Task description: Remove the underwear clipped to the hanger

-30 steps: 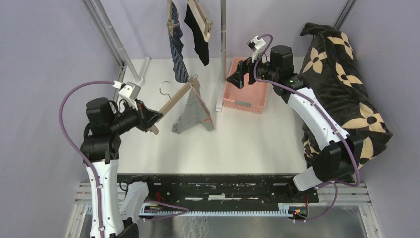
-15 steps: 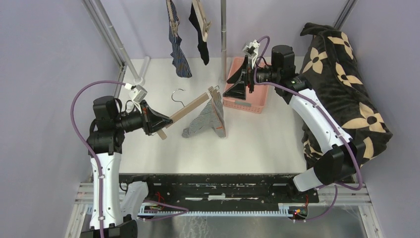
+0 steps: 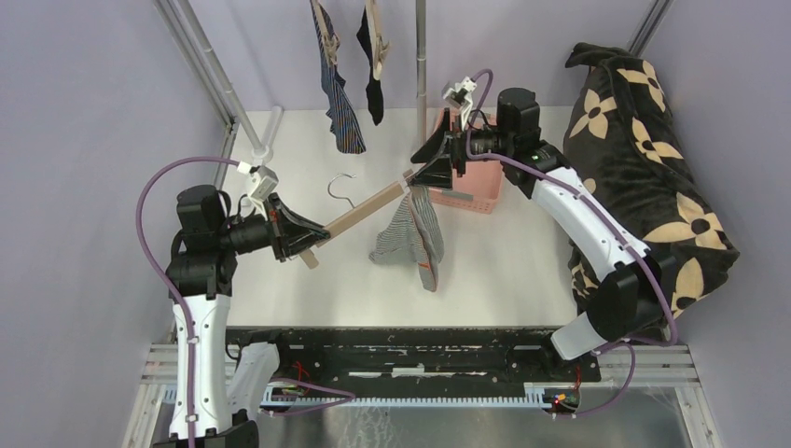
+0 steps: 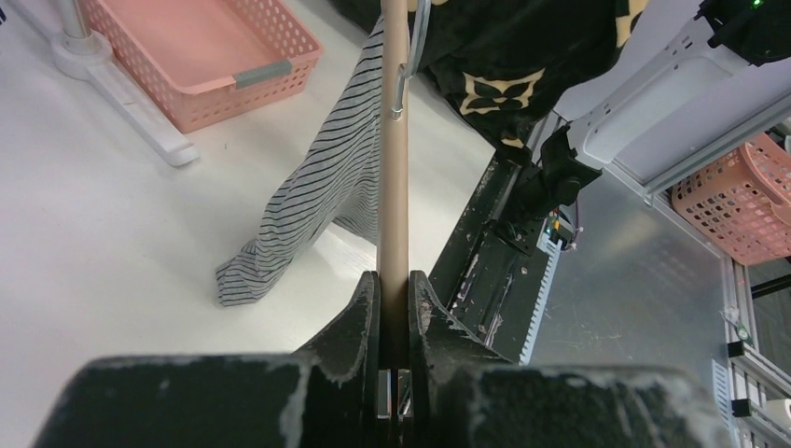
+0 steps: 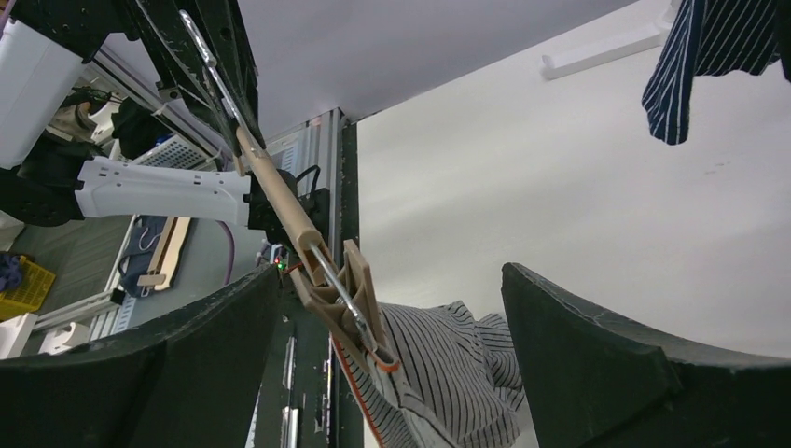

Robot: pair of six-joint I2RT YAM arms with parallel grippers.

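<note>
My left gripper (image 3: 303,238) is shut on the near end of a wooden hanger (image 3: 359,213), seen as a bar between its jaws in the left wrist view (image 4: 394,187). The grey-white striped underwear (image 3: 409,238) hangs from a wooden clip (image 5: 350,299) at the hanger's far end, drooping toward the table (image 4: 317,196). My right gripper (image 3: 427,173) is open, its fingers either side of that clip and the cloth (image 5: 448,373), not touching. The navy striped underwear (image 3: 340,103) and the black underwear (image 3: 370,70) hang clipped to hangers at the back.
A pink basket (image 3: 480,187) stands behind my right gripper beside an upright pole (image 3: 421,56). The black flower-print blanket (image 3: 644,140) is piled at the right. The hanger's metal hook (image 3: 343,182) sticks up mid-bar.
My left gripper has swung the hanger to the right, moving the striped underwear with it. My right gripper has come left to the clip end.
</note>
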